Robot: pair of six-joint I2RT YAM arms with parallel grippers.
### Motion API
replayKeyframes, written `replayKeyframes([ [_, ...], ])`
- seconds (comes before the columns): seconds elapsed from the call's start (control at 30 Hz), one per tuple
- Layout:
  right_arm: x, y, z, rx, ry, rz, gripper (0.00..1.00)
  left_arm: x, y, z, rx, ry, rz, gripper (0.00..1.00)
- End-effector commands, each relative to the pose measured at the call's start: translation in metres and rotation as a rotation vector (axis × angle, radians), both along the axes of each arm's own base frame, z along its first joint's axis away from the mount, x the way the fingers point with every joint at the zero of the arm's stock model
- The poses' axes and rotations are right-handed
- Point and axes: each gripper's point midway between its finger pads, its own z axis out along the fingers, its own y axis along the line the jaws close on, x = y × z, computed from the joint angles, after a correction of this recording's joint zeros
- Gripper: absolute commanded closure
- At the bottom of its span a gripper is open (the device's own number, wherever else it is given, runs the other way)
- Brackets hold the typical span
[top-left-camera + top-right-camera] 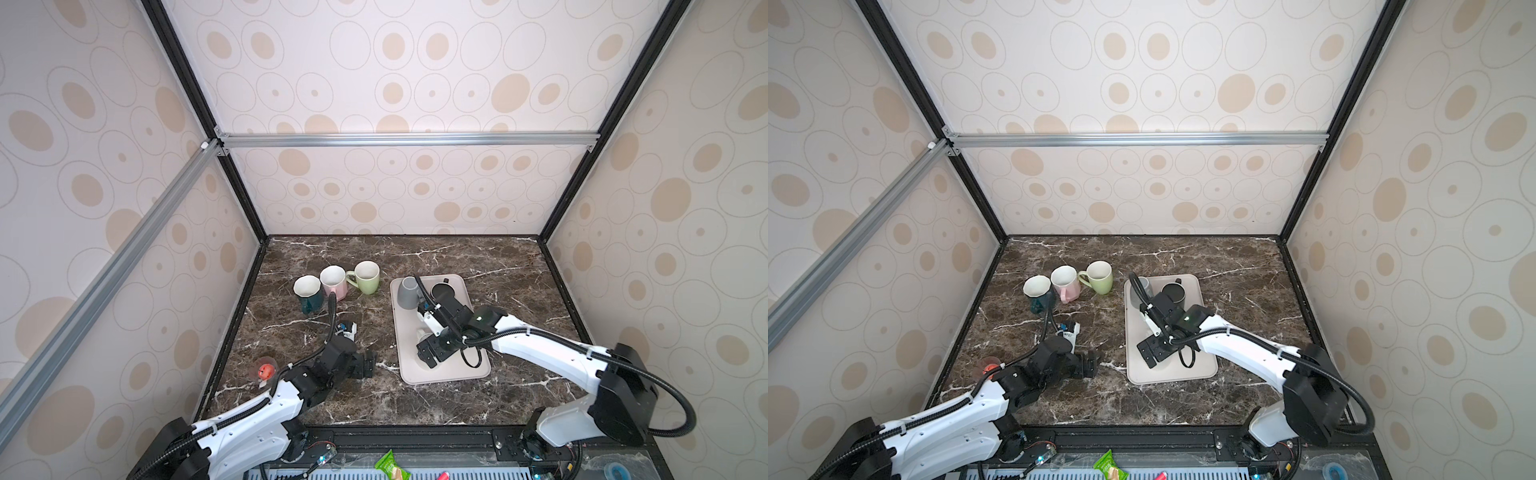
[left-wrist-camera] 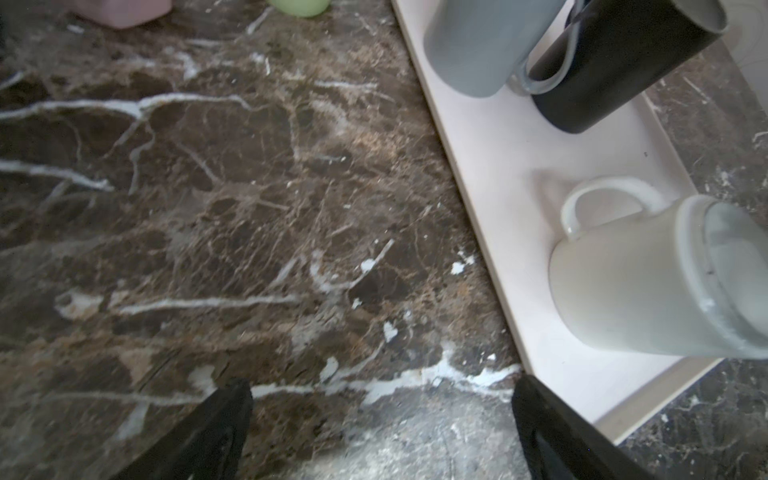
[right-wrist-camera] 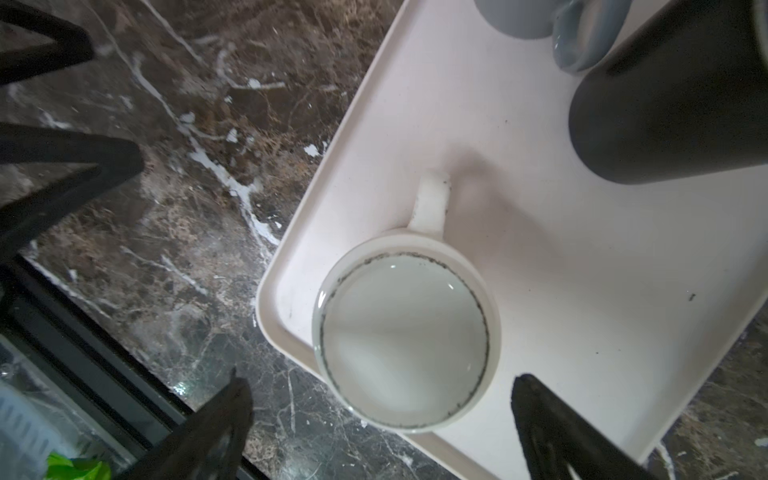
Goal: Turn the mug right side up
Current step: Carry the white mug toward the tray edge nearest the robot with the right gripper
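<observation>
The right arm (image 1: 540, 345) reaches in from the front edge, elbow raised and wrist bent down over the near end of the tray (image 1: 436, 374). Its jaws point down and stand wide apart, one on each side of the white mug (image 3: 405, 340). They hold nothing, and I cannot tell whether one tip brushes the mug's side.

The left arm (image 1: 266, 411) lies low and folded over the left part of the worktop (image 1: 457, 399). Its jaws are also wide apart and empty, hovering just beside the tray's left edge.

The white mug stands upside down on the tray's near end, close to the left rim. Its round glazed base faces up, with a dark grimy ring around the foot. The handle is a thick white loop.

The tray is a pale matte rectangle with rounded corners and a low raised rim. At its far end stand a matte gray mug (image 1: 408, 293), upside down, and a black mug (image 1: 441, 291) with its mouth up.

The worktop is dark brown marble-patterned stone with white veins. On it, left of the tray, stand three glossy mugs with white insides: teal (image 1: 308, 295), pink (image 1: 334, 282) and green (image 1: 365, 277).
</observation>
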Motion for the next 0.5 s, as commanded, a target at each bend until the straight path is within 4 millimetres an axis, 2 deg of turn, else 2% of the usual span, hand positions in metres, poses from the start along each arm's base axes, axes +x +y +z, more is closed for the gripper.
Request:
replayKeyframes([
  [0.0,-0.007,-0.006,0.011,0.068,-0.009,-0.078,0.00,0.025,-0.033,0.034,-0.059,-0.071,-0.077,0.02],
  [0.2,-0.019,-0.031,0.027,0.179,-0.041,-0.247,0.00,0.052,-0.080,0.036,-0.077,-0.011,-0.164,0.02],
  [0.47,-0.040,-0.056,0.005,0.208,0.005,-0.355,0.00,0.085,-0.118,0.044,-0.132,0.027,-0.138,0.02],
])
